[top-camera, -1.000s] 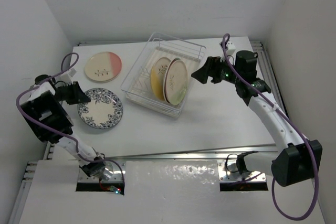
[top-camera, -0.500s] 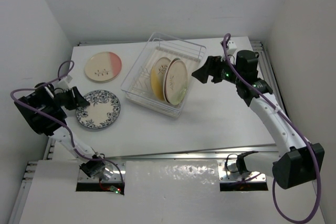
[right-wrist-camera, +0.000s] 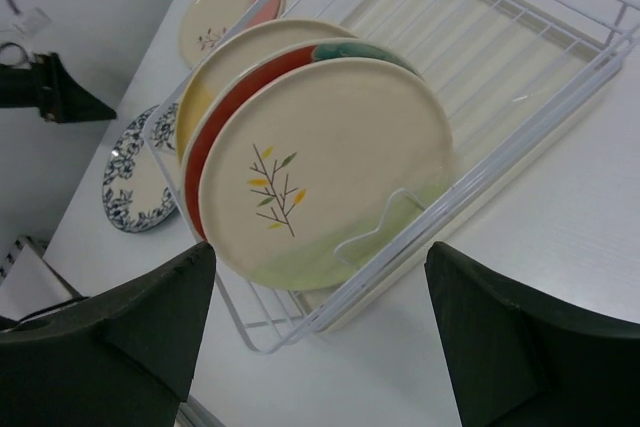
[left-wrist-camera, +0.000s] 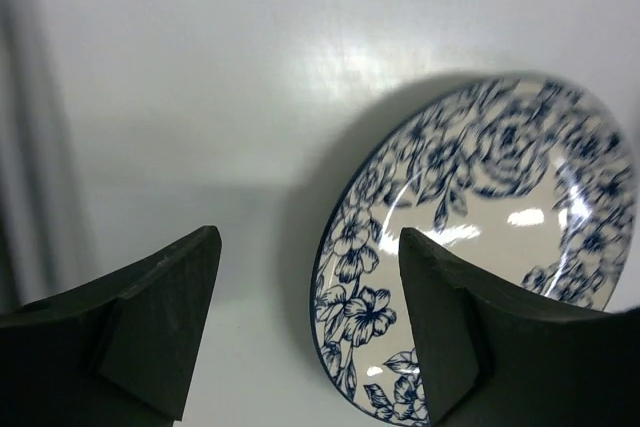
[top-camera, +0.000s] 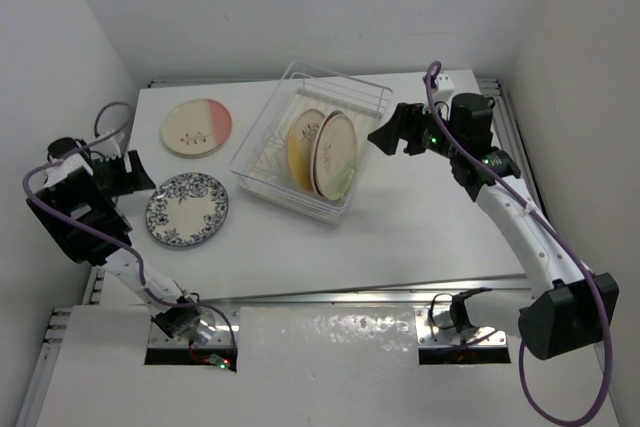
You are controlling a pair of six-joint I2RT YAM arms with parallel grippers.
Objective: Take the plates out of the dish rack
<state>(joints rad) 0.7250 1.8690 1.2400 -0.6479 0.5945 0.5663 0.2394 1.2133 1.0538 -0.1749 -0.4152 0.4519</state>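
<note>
The bench is plain white. A dense navy flower pattern on white is carried by the floral plate. The pink-and-cream plate is marked with a small dark sprig. In the clear dish rack, whitish at its base, a yellow plate, a red-and-teal plate and a cream plate are seen, the last painted with a brown sprig, yellow and green leaves, and a pale green tint.

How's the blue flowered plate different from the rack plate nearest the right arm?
The blue plate lies flat on the table; the rack plate stands on edge in the rack. The blue plate is covered in blue flowers; the rack plate is cream with one sprig. Both are round, similar in size.
</note>
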